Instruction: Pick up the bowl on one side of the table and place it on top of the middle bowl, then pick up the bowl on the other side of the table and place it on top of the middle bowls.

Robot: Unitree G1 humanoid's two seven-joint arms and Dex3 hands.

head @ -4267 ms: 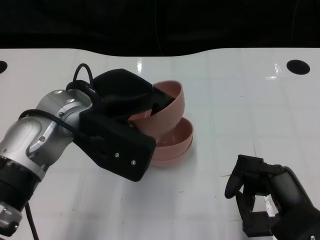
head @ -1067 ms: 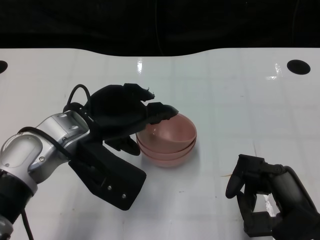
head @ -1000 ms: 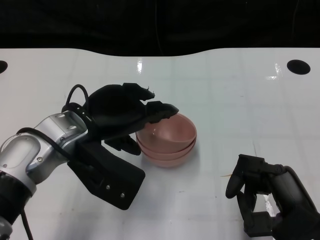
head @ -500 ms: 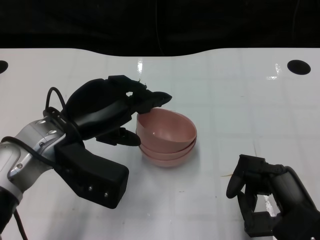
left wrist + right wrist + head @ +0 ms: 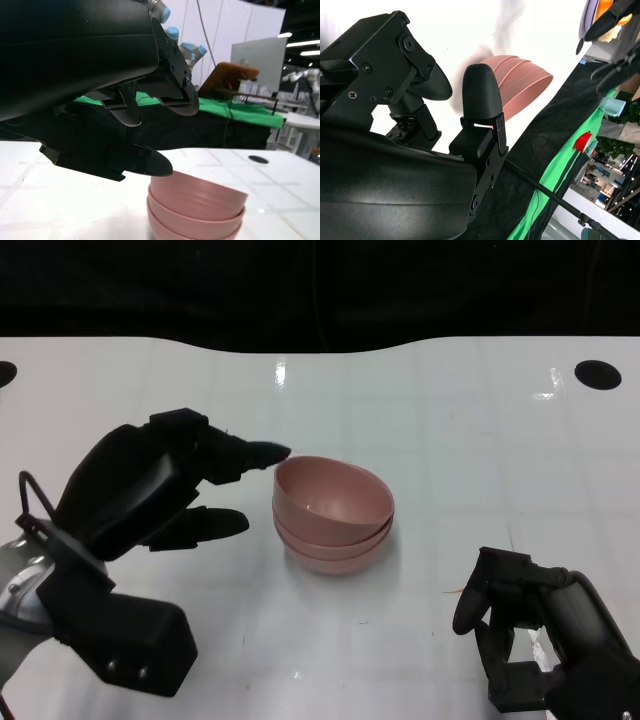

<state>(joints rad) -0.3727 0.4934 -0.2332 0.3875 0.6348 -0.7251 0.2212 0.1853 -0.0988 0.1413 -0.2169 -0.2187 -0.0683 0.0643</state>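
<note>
A stack of pink bowls (image 5: pixel 333 513) stands in the middle of the white table (image 5: pixel 480 440); the top bowl sits a little tilted in the ones below. The left wrist view shows the same stack of pink bowls (image 5: pixel 196 205) nested, and the right wrist view shows the stack of pink bowls (image 5: pixel 522 82) past my fingers. My left hand (image 5: pixel 150 488) hovers just left of the stack, fingers spread and holding nothing, one fingertip close to the rim. My right hand (image 5: pixel 535 635) rests at the near right, fingers closed and nothing in them.
A dark round hole (image 5: pixel 597 373) marks the table's far right, another hole (image 5: pixel 4 372) the far left edge. The table's back edge meets a black backdrop. White surface lies all around the stack.
My left hand has let go of the top bowl and drawn back left and toward me, away from the stack. The bowl now rests on the stack. The right hand has not moved.
</note>
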